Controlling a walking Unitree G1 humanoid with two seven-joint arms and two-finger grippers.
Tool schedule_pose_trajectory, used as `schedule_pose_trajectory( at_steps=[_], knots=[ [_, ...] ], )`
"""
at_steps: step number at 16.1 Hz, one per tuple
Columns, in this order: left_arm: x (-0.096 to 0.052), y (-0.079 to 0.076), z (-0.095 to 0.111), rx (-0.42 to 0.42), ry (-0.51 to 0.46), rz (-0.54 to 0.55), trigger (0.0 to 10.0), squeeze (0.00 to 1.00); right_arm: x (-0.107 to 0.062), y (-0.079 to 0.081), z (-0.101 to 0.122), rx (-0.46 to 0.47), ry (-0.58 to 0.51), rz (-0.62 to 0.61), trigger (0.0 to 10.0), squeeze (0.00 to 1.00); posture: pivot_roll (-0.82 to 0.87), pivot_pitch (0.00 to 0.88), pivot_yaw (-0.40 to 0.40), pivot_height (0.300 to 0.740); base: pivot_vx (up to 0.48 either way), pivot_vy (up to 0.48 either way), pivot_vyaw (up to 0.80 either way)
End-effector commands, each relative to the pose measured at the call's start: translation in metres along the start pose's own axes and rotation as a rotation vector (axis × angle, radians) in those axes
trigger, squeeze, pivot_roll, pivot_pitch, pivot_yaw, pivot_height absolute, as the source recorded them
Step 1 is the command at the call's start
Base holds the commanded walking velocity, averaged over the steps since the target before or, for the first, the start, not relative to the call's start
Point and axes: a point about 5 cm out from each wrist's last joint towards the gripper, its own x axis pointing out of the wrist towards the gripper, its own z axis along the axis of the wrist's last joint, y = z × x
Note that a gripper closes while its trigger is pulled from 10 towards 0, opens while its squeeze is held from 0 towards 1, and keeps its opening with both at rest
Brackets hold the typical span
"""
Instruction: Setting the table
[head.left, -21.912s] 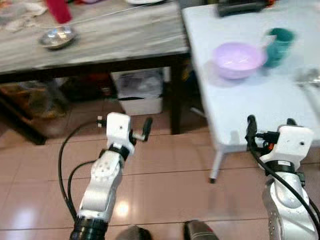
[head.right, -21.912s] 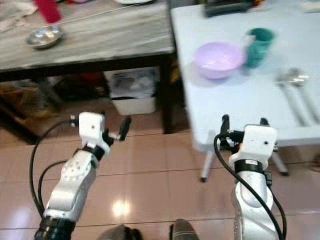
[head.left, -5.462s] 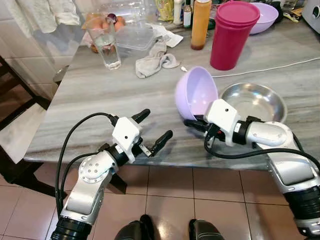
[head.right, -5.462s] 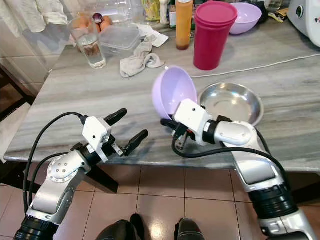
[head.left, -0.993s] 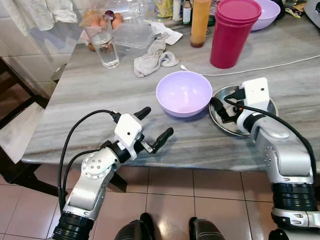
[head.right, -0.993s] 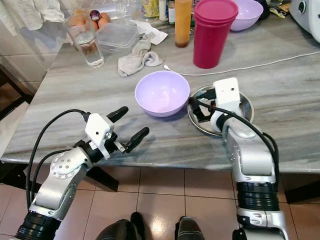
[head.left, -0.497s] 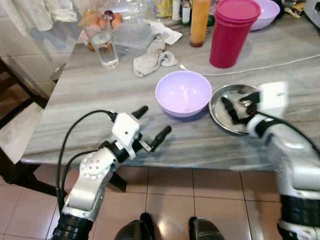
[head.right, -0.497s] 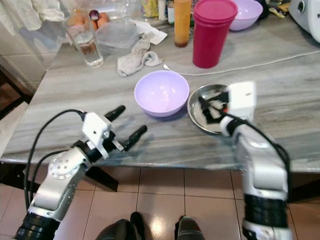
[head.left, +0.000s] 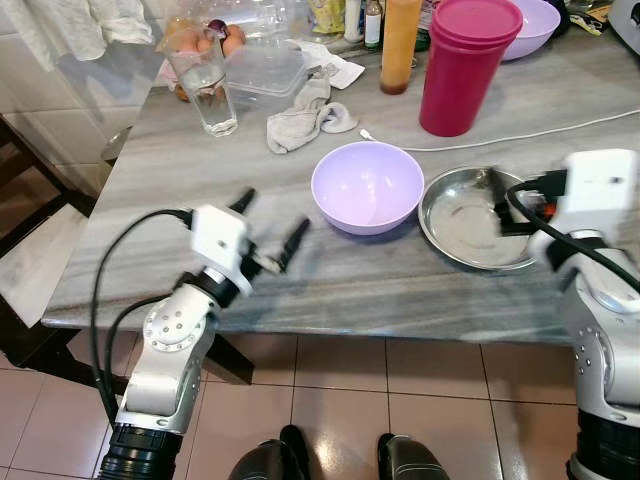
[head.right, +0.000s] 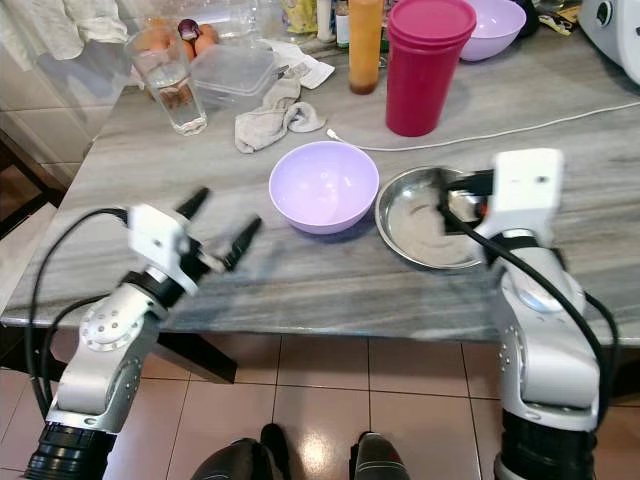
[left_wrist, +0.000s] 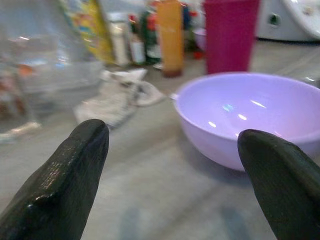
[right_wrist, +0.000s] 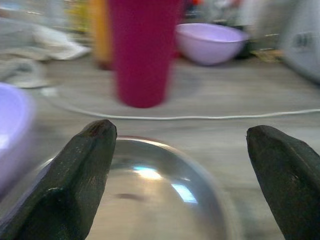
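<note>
A lilac bowl (head.left: 367, 187) stands upright on the grey marble table (head.left: 180, 190), with a shallow steel bowl (head.left: 470, 225) touching it on its right. My right gripper (head.left: 507, 207) hovers open over the steel bowl's right half, and that bowl (right_wrist: 150, 200) lies right below its fingertips (right_wrist: 70, 185). My left gripper (head.left: 270, 222) is open above the table, left of the lilac bowl (left_wrist: 245, 115) and apart from it, holding nothing.
Behind the bowls stand stacked pink tumblers (head.left: 468, 60), an orange bottle (head.left: 400, 45), a second lilac bowl (head.left: 530, 25), a glass of water (head.left: 205, 80), a crumpled rag (head.left: 305, 115) and a clear box. A white cable (head.left: 560, 128) crosses the table. The table's near edge is just below the grippers.
My right gripper has drawn back to the right across the steel bowl. My left gripper has shifted left, away from the lilac bowl. Both bowls stay put.
</note>
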Motion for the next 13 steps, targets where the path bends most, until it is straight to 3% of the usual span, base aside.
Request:
schedule_pose_trajectory(
  at_steps=[1,3,5,6,9,11,13],
  knots=[
    [-0.005,0.004,0.001,0.014,0.013,0.056,10.0,0.00,-0.005,-0.003,0.004,-0.003,-0.030,-0.043,10.0,0.00,-0.32,0.233,0.106,0.740,0.000,0.000,0.00],
    [-0.008,0.009,0.003,0.038,0.012,0.160,10.0,0.00,-0.010,-0.003,0.007,0.045,-0.107,-0.025,10.0,0.00,-0.32,0.228,0.106,0.740,0.000,0.000,0.00],
    [-0.010,0.012,0.003,0.037,0.019,0.239,10.0,0.00,-0.013,-0.005,0.000,0.061,-0.050,-0.088,10.0,0.00,-0.32,0.226,0.106,0.740,0.000,0.000,0.00],
    [-0.010,0.011,0.003,0.036,0.026,0.244,10.0,0.00,-0.015,0.001,-0.003,0.158,-0.040,-0.022,10.0,0.00,-0.32,0.226,0.106,0.740,0.000,0.000,0.00],
    [-0.008,0.007,0.000,0.038,0.042,0.229,10.0,0.00,-0.022,0.003,-0.014,0.119,-0.011,-0.035,10.0,0.00,-0.32,0.216,0.105,0.740,0.000,0.000,0.00],
    [-0.006,0.005,-0.002,0.033,0.050,0.218,10.0,0.00,-0.022,-0.003,-0.024,0.040,0.035,-0.079,10.0,0.00,-0.32,0.210,0.105,0.740,0.000,0.000,0.00],
    [-0.002,0.002,-0.003,0.027,0.059,0.210,10.0,0.00,-0.017,-0.010,-0.030,0.037,0.082,-0.084,10.0,0.00,-0.32,0.205,0.105,0.740,0.000,0.000,0.00]
  ],
)
